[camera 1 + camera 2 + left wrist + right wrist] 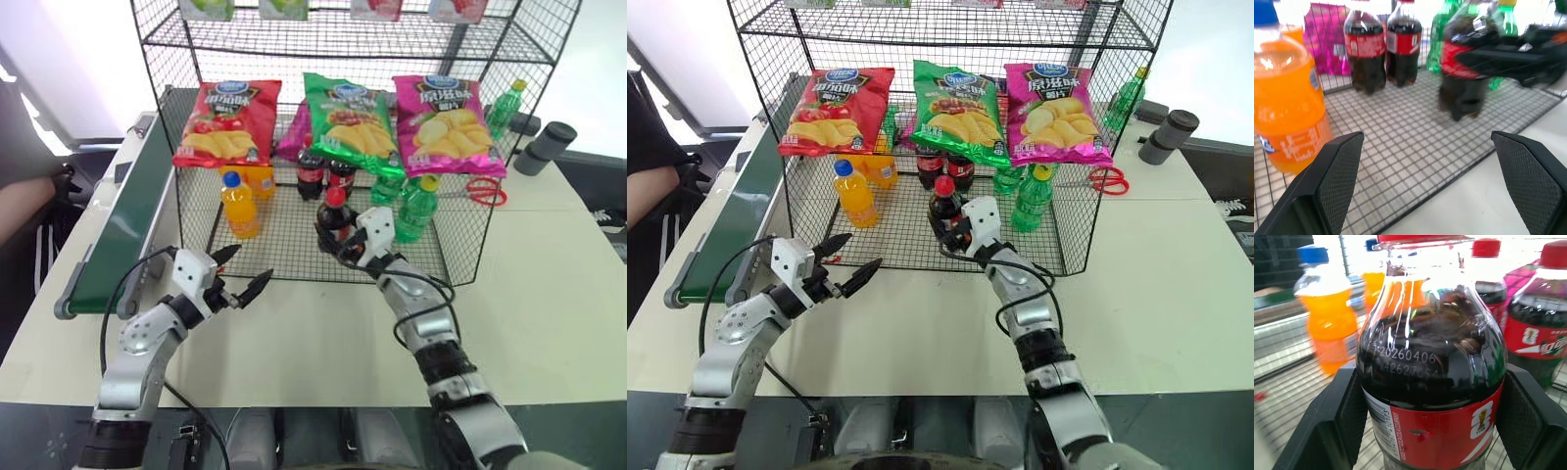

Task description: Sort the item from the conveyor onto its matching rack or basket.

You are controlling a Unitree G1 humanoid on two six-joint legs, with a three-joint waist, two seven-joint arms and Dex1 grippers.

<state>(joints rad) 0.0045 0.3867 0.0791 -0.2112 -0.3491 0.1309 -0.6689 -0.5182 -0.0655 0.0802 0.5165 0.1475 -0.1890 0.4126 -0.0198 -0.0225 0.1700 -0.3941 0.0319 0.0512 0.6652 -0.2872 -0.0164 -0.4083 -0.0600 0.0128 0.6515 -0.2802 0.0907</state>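
Two standing cola bottles [1382,46] appear behind the clamped item [1432,377].

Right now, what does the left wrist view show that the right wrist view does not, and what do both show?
Left wrist view alone: the left gripper, open, with nothing in it, and the green bottles. Right wrist view alone: the printed date code on the held cola bottle. Both: that cola bottle in the right gripper, the orange drink bottle, two standing cola bottles, and the rack's grid floor.

Mock shop bench: stocked wire rack [460,245], conveyor [127,230].
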